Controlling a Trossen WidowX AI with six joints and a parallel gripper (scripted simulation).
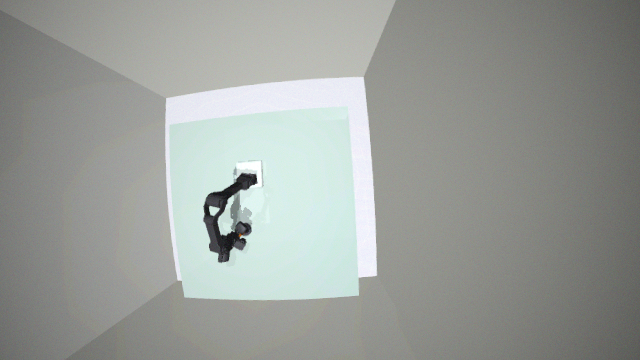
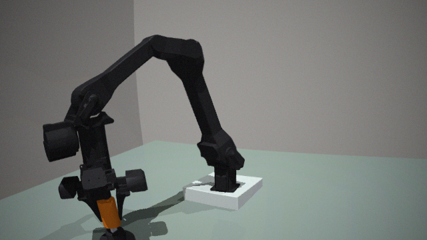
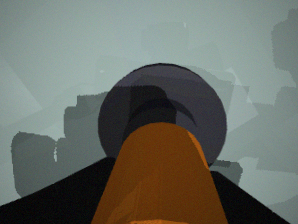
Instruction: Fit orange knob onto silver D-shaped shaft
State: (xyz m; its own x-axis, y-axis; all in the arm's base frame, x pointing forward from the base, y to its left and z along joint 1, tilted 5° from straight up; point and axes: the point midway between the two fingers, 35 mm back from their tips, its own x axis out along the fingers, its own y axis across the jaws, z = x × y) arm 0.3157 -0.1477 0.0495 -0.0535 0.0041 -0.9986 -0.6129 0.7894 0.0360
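The orange knob (image 2: 109, 213) (image 3: 160, 195) is an upright cylinder, leaning a little in the exterior view. A small orange bit of the knob (image 1: 241, 235) shows in the top view. My gripper (image 2: 111, 220) (image 3: 160, 173) is shut on the knob, one black finger on each side. The dark round pedestal (image 2: 118, 235) (image 3: 207, 112) is just below the knob. A short piece of the silver shaft (image 2: 114, 230) shows between the knob's bottom and the pedestal. The knob's hole, the shaft's flat side and how they line up are hidden.
The arm's white square base block (image 1: 257, 167) (image 2: 213, 199) stands on the pale green table top (image 1: 310, 200) (image 2: 333, 200), behind the gripper in the exterior view. The arm arches over from it. Grey walls surround the table.
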